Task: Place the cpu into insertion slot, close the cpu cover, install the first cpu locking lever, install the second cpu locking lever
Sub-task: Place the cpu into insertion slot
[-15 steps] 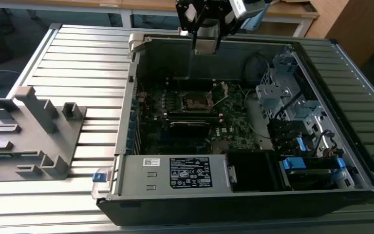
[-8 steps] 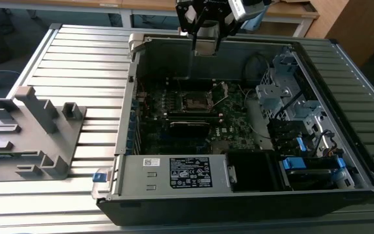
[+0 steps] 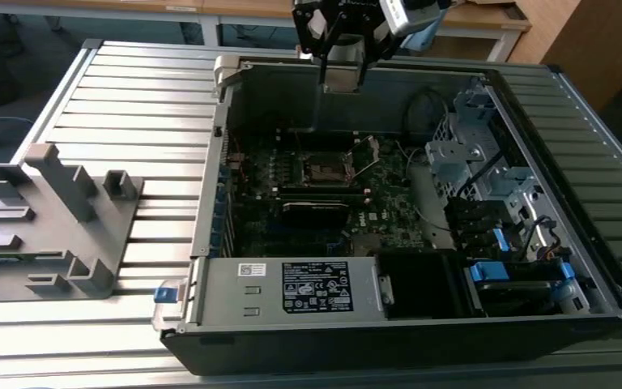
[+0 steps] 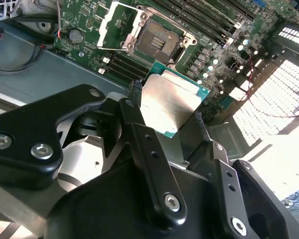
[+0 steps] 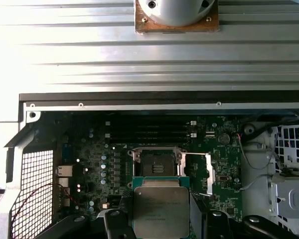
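**Claw carrying the processor chip above the open computer case**

Exterior view: the claw (image 3: 340,79) hangs above the far wall of an open computer case (image 3: 398,344), which lies on its side on a ribbed metal surface (image 3: 127,105). The green circuit board (image 3: 392,203) lines the floor of the case. A grey box with a white label (image 3: 289,288) sits in the near part of the case. A grey moulded fixture (image 3: 52,219) stands on the surface at the exterior view's left, well apart from the case.

Second wrist view: the claw is clenched on the processor chip (image 4: 172,102). One black finger (image 4: 139,129) presses each of two opposite edges. The chip's dull silver face is turned toward the camera, and its green border shows along the free edges. The chip is in the air, clear of the board.

Both wrist views: the socket (image 5: 156,163) lies on the board beyond the chip. Its dark centre is uncovered and holds nothing. The cover frame (image 5: 197,174) is swung open and rests just beside the socket, hinged along one side. A row of long black memory slots (image 5: 147,132) runs along the board near the socket, on a different side from the cover frame.
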You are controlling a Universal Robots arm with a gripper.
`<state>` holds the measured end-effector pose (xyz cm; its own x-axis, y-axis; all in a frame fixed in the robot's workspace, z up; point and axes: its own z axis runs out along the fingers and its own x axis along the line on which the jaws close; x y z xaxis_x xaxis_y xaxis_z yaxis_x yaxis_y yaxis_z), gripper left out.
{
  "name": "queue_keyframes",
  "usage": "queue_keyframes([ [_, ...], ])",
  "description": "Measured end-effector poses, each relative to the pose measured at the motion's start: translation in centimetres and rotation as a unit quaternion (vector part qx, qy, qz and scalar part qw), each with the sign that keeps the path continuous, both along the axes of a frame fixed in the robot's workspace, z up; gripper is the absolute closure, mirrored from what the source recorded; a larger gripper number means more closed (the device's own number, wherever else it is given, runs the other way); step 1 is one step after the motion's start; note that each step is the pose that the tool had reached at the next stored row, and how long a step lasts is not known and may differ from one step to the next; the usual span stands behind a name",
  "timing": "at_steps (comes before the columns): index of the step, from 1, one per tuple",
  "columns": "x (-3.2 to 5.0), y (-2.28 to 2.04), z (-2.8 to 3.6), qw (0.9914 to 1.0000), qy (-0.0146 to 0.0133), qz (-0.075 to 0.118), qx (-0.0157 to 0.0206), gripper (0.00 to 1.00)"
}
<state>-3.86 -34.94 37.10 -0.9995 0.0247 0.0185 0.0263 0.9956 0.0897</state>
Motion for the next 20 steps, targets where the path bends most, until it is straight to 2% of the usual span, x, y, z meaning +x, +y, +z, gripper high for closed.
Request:
queue_keyframes([
  [4, 0.00, 0.00, -0.26, 1.00000, 0.0000, 0.000, -0.0002, 0.46],
  [14, 0.00, 0.00, -0.41, 1.00000, 0.0000, 0.000, -0.0003, 0.46],
  [20, 0.00, 0.00, -0.82, 1.00000, 0.0000, 0.000, -0.0007, 0.46],
])
